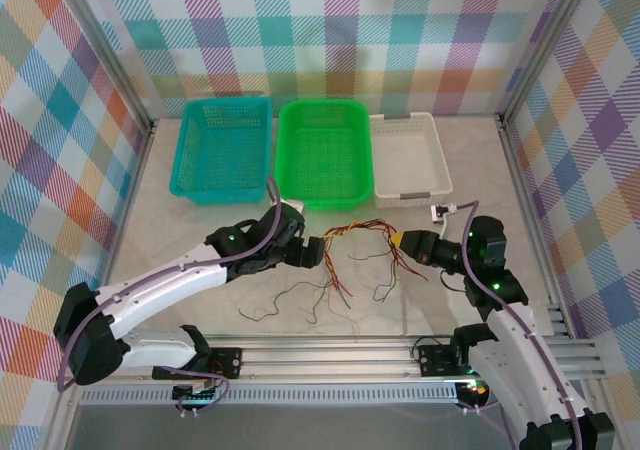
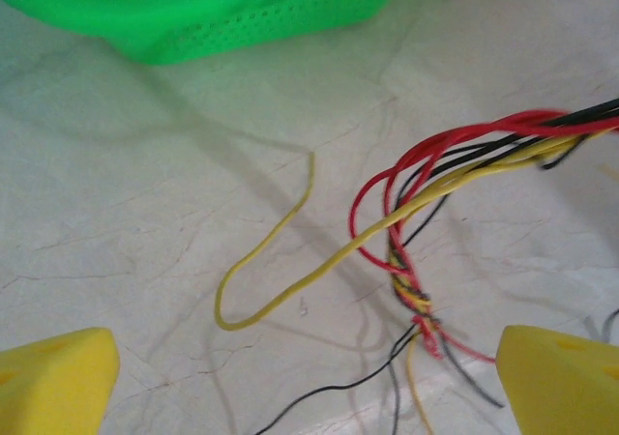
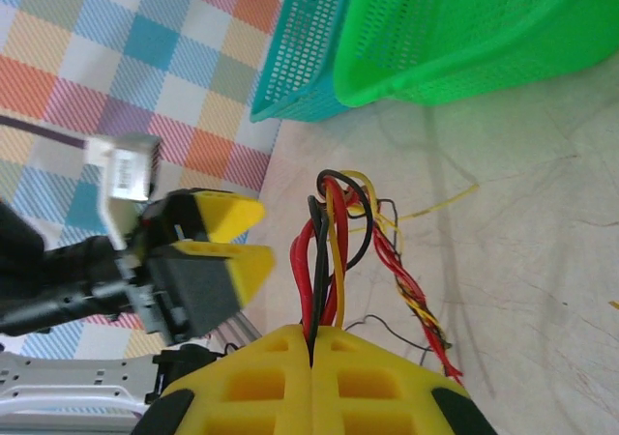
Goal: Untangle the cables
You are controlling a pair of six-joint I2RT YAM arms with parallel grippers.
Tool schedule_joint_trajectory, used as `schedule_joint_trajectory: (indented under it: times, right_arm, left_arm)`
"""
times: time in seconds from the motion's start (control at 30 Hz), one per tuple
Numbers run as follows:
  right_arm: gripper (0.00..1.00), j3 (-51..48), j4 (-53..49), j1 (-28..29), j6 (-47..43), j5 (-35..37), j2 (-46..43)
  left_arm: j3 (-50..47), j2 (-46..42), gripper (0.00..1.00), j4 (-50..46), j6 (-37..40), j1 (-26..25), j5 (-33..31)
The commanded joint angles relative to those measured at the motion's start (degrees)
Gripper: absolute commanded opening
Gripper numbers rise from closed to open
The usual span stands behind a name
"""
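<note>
The cables (image 1: 358, 232) are thin red, yellow and black wires, twisted into one bundle that spans the gap between my two grippers, with loose ends trailing toward the near edge. My right gripper (image 3: 311, 340) is shut on one end of the bundle (image 3: 334, 251), the wires rising from between its yellow fingers. In the top view it (image 1: 400, 241) sits at the bundle's right end. My left gripper (image 1: 311, 253) is open at the left end. Its yellow fingers (image 2: 53, 382) stand wide apart above the table, the twisted knot (image 2: 418, 300) near the right one and a yellow loop (image 2: 276, 266) lying free.
Three baskets stand in a row behind the wires: teal (image 1: 222, 150), green (image 1: 322, 155) and white (image 1: 410, 158). The green basket's rim (image 2: 222, 19) is close ahead of the left gripper. Checked walls enclose the marble-look table (image 1: 200, 220).
</note>
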Motion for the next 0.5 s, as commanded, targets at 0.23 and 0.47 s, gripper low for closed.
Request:
schedule_joint_trajectory:
  times: [0.23,0.47]
  right_arm:
    - [0.00,3.30,4.63,-0.18,2.97,-6.00,-1.03]
    - [0.00,3.66,5.30,-0.18,4.36,-7.29,-1.24]
  left_arm:
    - [-3.43,4.71,0.92,10.36,2.12,-0.06,1.73]
    - [-4.64,7.89,0.81,17.37,2.58,0.72,5.45]
